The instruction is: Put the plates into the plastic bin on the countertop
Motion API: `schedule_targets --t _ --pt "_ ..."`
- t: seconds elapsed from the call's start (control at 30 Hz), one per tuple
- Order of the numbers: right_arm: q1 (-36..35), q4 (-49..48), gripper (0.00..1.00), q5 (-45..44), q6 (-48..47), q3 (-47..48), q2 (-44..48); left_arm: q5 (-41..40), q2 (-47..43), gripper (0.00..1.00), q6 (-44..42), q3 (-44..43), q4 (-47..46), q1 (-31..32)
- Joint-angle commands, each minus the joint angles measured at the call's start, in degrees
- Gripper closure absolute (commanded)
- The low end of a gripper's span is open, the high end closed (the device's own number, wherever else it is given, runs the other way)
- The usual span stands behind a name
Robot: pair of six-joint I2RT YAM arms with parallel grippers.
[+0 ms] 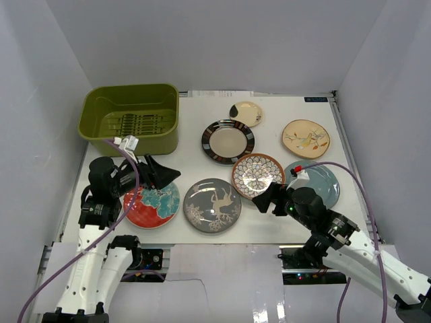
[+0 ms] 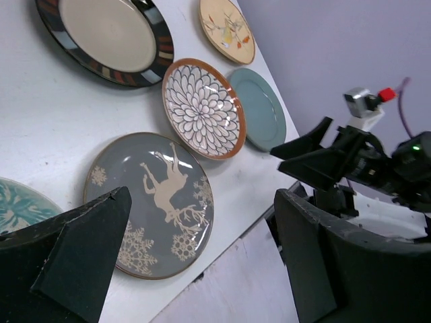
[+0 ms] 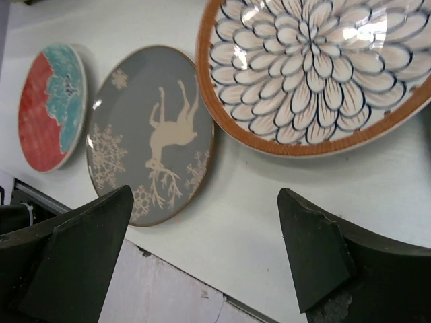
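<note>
The green plastic bin [image 1: 135,142] is sitting at the far left corner of the white countertop [image 1: 195,128]. Its open top is facing up, and its long side is running from left to right. All seven plates are lying flat and face up on the countertop, outside the bin. The red-and-teal plate [image 1: 160,205] is lying near the front on the left, and the grey plate with a deer [image 1: 213,205] is lying just beside it. The flower plate [image 1: 257,176] is resting a little past the grey one, and its edge is lapping over the light blue plate [image 1: 322,183]. The black-rimmed plate [image 1: 227,141] is sitting in the middle, the small cream plate [image 1: 246,114] is lying behind it, and the cream plate with a bird [image 1: 306,138] is lying at the far right. The left gripper [image 1: 163,173] is hanging over the far right edge of the red-and-teal plate, pointing right, its fingers spread wide and holding nothing. The right gripper [image 1: 266,197] is hanging at the near edge of the flower plate, pointing left, spread wide too, holding nothing.
</note>
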State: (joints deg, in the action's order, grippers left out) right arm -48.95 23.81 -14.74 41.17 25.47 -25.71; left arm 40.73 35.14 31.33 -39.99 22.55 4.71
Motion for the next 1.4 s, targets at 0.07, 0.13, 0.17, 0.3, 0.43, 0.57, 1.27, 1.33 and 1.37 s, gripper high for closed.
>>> schedule_targets --t 0.07,0.13,0.17,0.3,0.43,0.57,1.27,1.33,1.37 --pt "-0.4 -9.9 0.06 3.8 10.5 -7.5 -1.9 6.1 -1.5 0.02 -1.7 -1.5 2.8 0.7" --pt "-0.4 -12.5 0.05 3.8 12.4 -9.2 -4.2 6.8 -2.3 0.02 -1.8 -1.9 4.3 0.7" --pt "-0.4 -15.4 0.04 3.8 12.9 -9.7 -5.2 6.9 -2.7 0.02 -1.8 -2.0 4.6 0.7" --pt "-1.4 -22.6 0.01 2.8 15.6 -11.9 -10.0 7.5 -3.3 0.02 -2.1 -1.7 7.1 0.7" --pt "-3.0 -27.1 0.00 1.1 17.0 -12.6 -16.6 5.2 -4.4 0.02 -3.3 -1.3 10.7 0.7" --pt "-4.7 -33.4 0.04 1.0 18.4 -14.0 -21.7 2.3 -4.1 0.02 -4.5 -1.9 13.5 0.7" --pt "-9.1 -56.3 0.92 -4.2 27.4 -14.8 -45.1 0.9 -0.5 0.08 -5.4 -5.3 13.7 0.7" --pt "-10.8 -50.3 0.92 -6.3 25.5 -14.1 -38.4 -1.1 -0.2 0.09 -5.2 -5.5 13.2 0.7" --pt "-11.5 -48.3 0.92 -6.5 24.2 -13.4 -35.5 -1.9 0.0 0.09 -5.1 -5.7 12.8 0.7"
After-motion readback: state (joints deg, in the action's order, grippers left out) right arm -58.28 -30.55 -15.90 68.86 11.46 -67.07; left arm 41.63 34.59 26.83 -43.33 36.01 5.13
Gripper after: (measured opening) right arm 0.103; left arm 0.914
